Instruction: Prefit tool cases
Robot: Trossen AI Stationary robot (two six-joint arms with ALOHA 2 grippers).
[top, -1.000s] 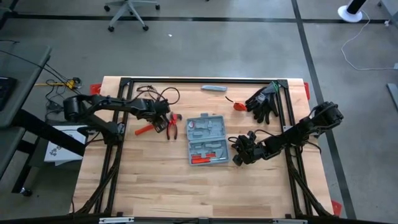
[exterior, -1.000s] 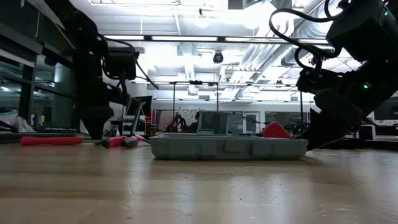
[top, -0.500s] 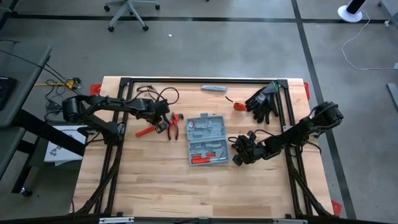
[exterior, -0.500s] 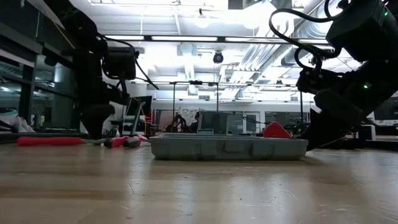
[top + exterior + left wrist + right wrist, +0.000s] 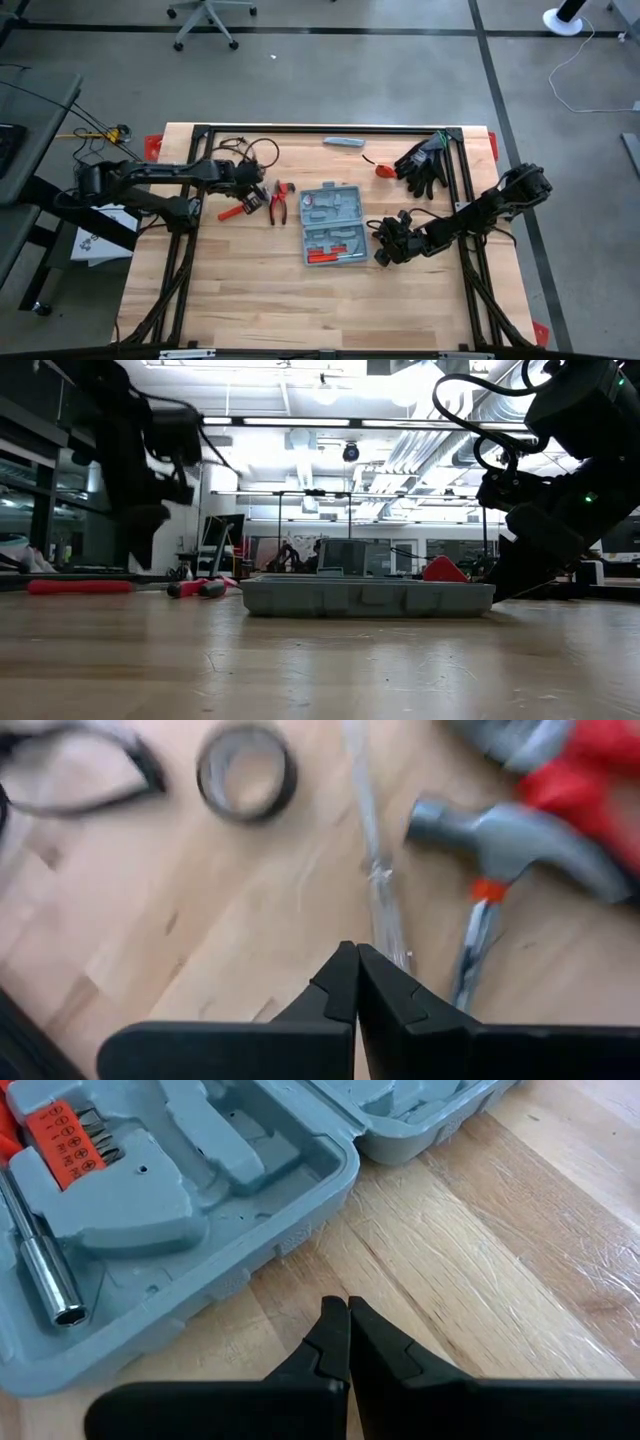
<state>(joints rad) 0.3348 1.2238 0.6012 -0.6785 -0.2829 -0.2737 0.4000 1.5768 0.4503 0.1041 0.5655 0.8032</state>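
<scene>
The blue-grey tool case [image 5: 330, 225] lies open mid-table, both halves flat on the wood, with red-handled tools [image 5: 330, 256] in its near half. Left of the case, my left gripper [image 5: 255, 187] is shut and empty, raised over a red-handled hammer [image 5: 510, 835] and a roll of tape [image 5: 245, 770]. Red pliers [image 5: 278, 202] lie between it and the case. My right gripper [image 5: 383, 245] is shut and empty, low over the wood just off the right rim of the case [image 5: 180, 1230].
Black gloves [image 5: 425, 160] and a small red object [image 5: 383, 171] lie at the far right. A slim grey bar [image 5: 343, 142] rests by the far edge. A loose black cable [image 5: 255, 155] curls at the far left. Bare wood spreads along the near side.
My left gripper has risen off the table. The hammer, the pliers and the case lie where they were. My right arm has kept still.
</scene>
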